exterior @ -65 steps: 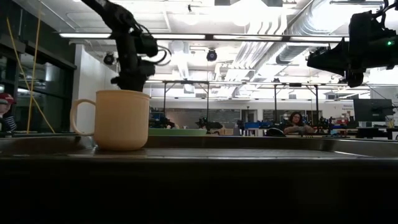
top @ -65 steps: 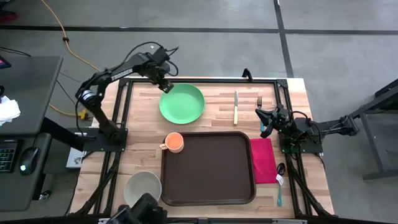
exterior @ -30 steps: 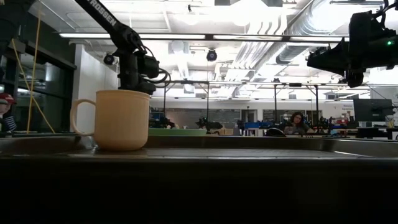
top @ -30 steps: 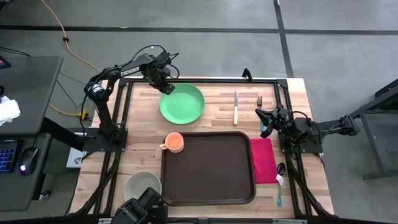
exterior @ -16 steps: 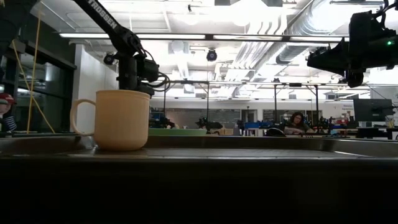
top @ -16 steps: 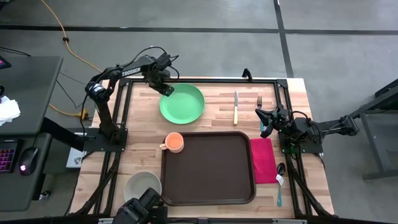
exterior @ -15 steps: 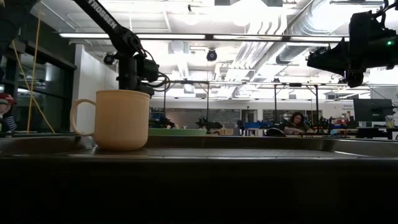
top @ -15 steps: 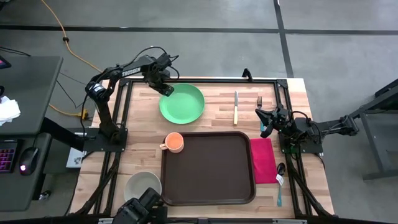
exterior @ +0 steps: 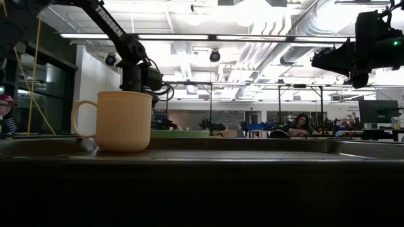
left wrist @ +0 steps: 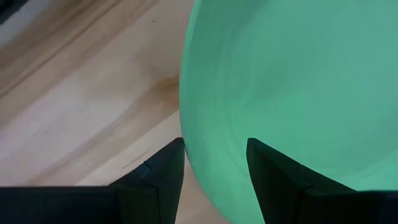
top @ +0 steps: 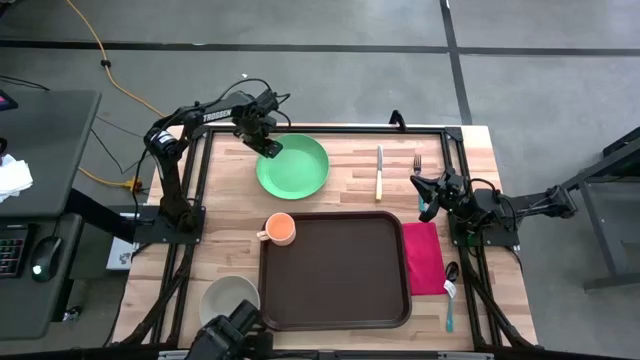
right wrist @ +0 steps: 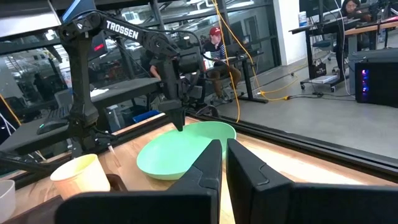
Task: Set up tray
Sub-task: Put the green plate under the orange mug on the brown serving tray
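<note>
Straddling the green plate's (left wrist: 298, 81) rim, the left pincer (left wrist: 214, 162) shows spread only in its wrist view.

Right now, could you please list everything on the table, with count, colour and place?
tray: one, dark brown, table centre front
plate: one, green, behind the tray
mug: one, orange, at the tray's left rear corner
bowl: one, pale grey, left of the tray
knife: one, right of the plate
fork: one, right of the knife
napkin: one, pink, right of the tray
spoon: one, by the napkin
left gripper: open, astride the plate's rim
right gripper: shut, above the fork
</note>
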You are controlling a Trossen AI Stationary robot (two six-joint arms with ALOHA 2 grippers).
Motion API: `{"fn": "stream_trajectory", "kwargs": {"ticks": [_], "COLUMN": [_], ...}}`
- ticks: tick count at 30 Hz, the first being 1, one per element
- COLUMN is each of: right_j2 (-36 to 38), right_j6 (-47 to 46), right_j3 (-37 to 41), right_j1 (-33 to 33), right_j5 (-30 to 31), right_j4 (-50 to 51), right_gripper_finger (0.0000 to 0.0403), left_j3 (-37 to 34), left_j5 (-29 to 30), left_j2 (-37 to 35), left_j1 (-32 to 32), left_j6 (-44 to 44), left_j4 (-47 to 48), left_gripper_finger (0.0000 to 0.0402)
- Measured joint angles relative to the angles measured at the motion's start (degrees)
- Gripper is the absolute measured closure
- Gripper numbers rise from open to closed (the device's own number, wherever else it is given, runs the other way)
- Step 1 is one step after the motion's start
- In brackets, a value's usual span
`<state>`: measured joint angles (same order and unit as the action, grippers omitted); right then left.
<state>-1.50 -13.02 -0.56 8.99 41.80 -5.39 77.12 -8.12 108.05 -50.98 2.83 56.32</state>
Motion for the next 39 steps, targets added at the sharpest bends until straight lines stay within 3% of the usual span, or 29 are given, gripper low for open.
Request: {"fn": "stream_trajectory", "kwargs": {"ticks": [39], "right_j2": [0.02], "right_j6": [0.00], "right_j3": [-0.02], "right_j1": [0.02], "right_j5": [0.04], "right_j4": [0.00], "right_gripper_finger": [0.0402], "left_j3": [0.00], "left_j5": [2.62], "left_j2": [-0.02], "left_j1": [0.00], "left_j6": [0.46], "left_j4": [2.23], "left_gripper_finger": [0.0197]}}
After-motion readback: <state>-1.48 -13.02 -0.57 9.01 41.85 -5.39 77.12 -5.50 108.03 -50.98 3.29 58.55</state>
